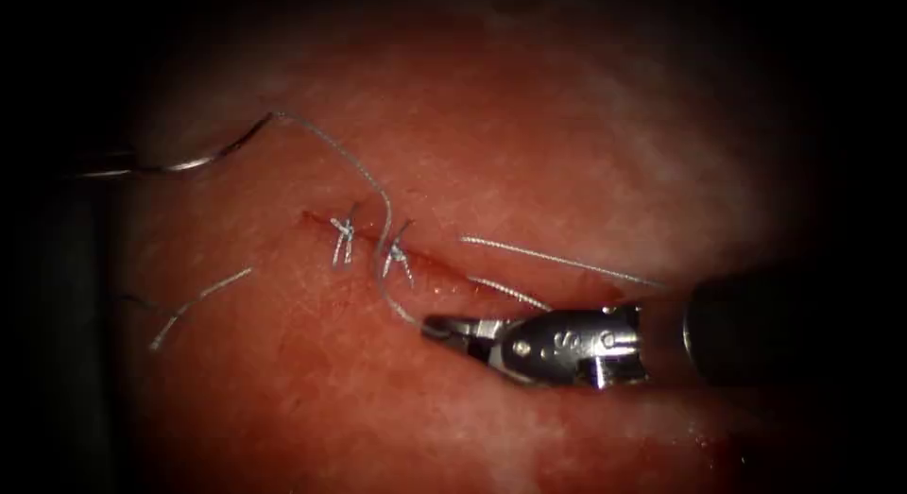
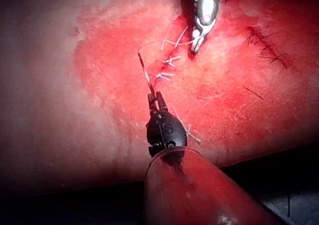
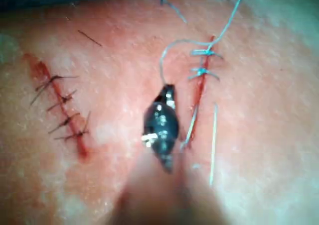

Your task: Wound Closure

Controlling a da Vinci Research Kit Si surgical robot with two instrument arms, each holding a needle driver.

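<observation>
Holding: right gripper (image 1: 436,326) pinches thread (image 1: 364,169) just below the cut (image 1: 444,267).
Left gripper (image 2: 154,97): clamped on the needle (image 2: 144,71) near one end.
Needle: clear of the tissue (image 1: 529,135), up-left of the right gripper.
Stitches: two knots (image 1: 342,231) beside right gripper.

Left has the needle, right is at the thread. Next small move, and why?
Probably ease the right tool slightly away from the cut to take up slack. Its jaws look shut on the thread, which curves loosely across the cut beside two knots up to the needle. The left tool holds the needle away from its thread end, out of the tissue, left of the cut.
</observation>
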